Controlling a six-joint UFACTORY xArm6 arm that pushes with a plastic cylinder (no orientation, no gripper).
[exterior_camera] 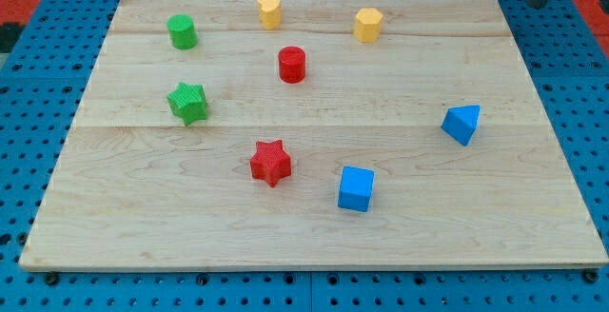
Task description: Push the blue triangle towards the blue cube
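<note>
The blue triangle (461, 124) lies on the wooden board (304, 236) at the view's right, about mid-height. The blue cube (356, 188) lies to its lower left, near the board's bottom middle. They are well apart. A dark rod shows at the view's top right corner, beyond the board's edge. My tip (539, 4) is at its lower end, far above and to the right of the blue triangle, touching no block.
A red star (271, 163) lies left of the blue cube. A red cylinder (292, 65), two yellow blocks (269, 12) (368, 25), a green cylinder (182, 31) and a green star (188, 103) lie across the board's upper and left parts. Blue pegboard (590, 112) surrounds the board.
</note>
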